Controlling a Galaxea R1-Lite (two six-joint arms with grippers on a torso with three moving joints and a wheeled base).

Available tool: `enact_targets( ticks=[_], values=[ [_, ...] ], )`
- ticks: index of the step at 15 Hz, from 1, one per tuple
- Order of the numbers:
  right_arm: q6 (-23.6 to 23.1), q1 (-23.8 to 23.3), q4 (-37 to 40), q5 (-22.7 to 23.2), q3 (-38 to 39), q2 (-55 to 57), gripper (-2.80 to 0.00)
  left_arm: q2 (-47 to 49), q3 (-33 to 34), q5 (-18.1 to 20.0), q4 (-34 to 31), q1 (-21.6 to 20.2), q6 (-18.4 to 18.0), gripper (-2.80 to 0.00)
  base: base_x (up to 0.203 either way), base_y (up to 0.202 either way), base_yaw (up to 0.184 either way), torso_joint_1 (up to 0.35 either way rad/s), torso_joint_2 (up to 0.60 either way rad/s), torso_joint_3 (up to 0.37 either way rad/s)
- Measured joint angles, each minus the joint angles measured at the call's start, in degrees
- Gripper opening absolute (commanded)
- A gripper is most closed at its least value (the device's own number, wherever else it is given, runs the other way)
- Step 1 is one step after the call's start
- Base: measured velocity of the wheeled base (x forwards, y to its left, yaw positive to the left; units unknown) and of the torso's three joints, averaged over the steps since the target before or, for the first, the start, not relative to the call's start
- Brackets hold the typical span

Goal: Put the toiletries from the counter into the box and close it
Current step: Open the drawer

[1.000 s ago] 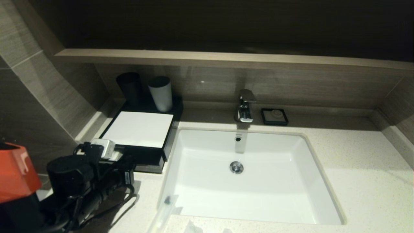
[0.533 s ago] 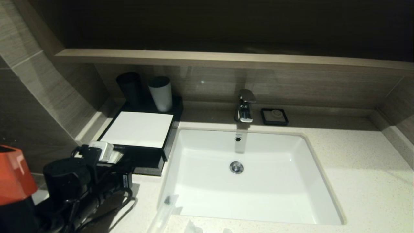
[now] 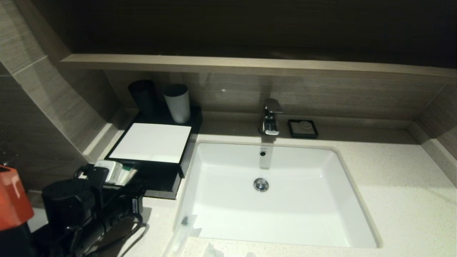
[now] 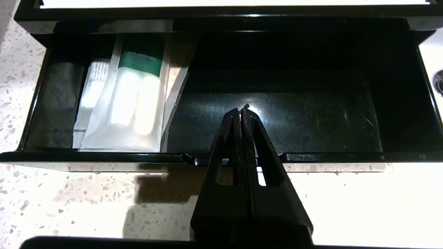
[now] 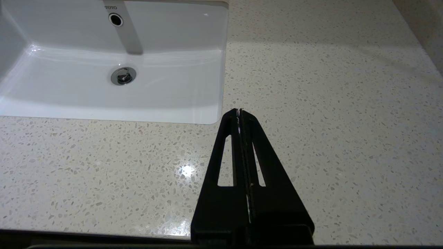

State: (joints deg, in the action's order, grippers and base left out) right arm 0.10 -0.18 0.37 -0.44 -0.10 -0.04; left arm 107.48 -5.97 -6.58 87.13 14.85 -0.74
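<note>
Your toiletries (image 4: 121, 103) are thin plastic-wrapped packets: judge them light, limp and slick, liable to slide or buckle under a pinch. Several lie inside the open drawer (image 4: 221, 157) of the box (image 3: 150, 142), bunched at one end of the tray, the uppermost bearing a green band. The other end of the drawer is bare black floor.

At least one more long, slim packet (image 3: 182, 230) lies on the counter (image 3: 392, 200), at the near corner of the sink (image 3: 278, 228) on the box's side, its far end over the rim. Further pale scraps show beside it at the view's edge; what they are cannot be told. Take that packet across its narrow width near the middle, pinching flat film, not the edge seam.

The left gripper (image 4: 242, 109) sits at the drawer's front lip, tips reaching over it, fingers clenched together with nothing between them. The drawer itself looks rigid and glossy; push or pull it squarely at the notched centre of the lip.

The right gripper (image 5: 239, 111) hangs parked over the counter on the sink's far side from the box, fingers pressed together, empty.
</note>
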Motion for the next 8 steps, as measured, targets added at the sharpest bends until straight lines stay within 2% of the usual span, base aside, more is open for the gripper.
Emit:
enact_targets(
  ticks=[8],
  values=[
    [0.0, 0.0, 0.0, 0.0, 0.0, 0.0, -2.80, -1.9, 4.2, 0.0, 0.0, 0.6, -0.3, -2.80, 0.000, 0.000, 0.000, 0.000, 0.00, 0.000]
  ],
)
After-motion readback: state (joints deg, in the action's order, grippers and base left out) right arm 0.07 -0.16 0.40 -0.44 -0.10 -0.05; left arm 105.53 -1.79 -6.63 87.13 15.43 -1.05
